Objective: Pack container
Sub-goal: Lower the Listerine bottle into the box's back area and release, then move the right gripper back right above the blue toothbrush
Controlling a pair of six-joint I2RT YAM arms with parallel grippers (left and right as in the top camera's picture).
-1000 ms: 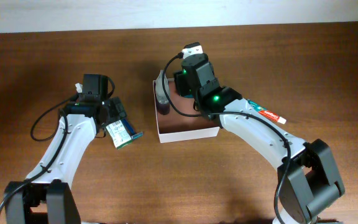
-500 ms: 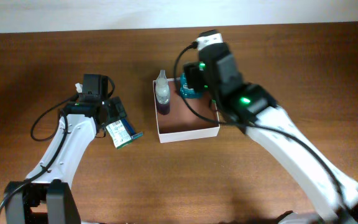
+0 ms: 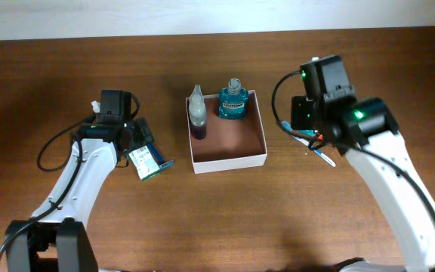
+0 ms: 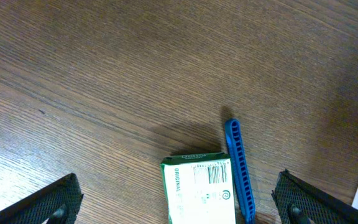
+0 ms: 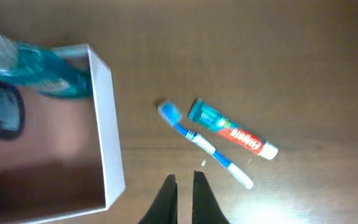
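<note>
The container [image 3: 229,165] is a square white-walled box with a reddish-brown floor at the table's middle. A teal mouthwash bottle [image 3: 232,100] and a clear bottle of dark liquid [image 3: 197,113] stand along its far side. My right gripper [image 5: 183,196] is shut and empty, hovering over bare wood just right of the container's wall [image 5: 107,124]. A blue-and-white toothbrush [image 5: 205,146] and a toothpaste tube [image 5: 232,129] lie ahead of it. My left gripper [image 4: 179,205] is wide open above a green-and-white carton [image 4: 199,190] and a blue razor [image 4: 239,168], touching neither.
The carton [image 3: 148,162] and the razor lie on the wood left of the container. The toothbrush [image 3: 319,151] shows partly under my right arm. The table's far edge runs along the top of the overhead view.
My right arm has swung from above the container out to its right, leaving the teal bottle standing inside, and its jaws have closed. The left arm has not moved.
</note>
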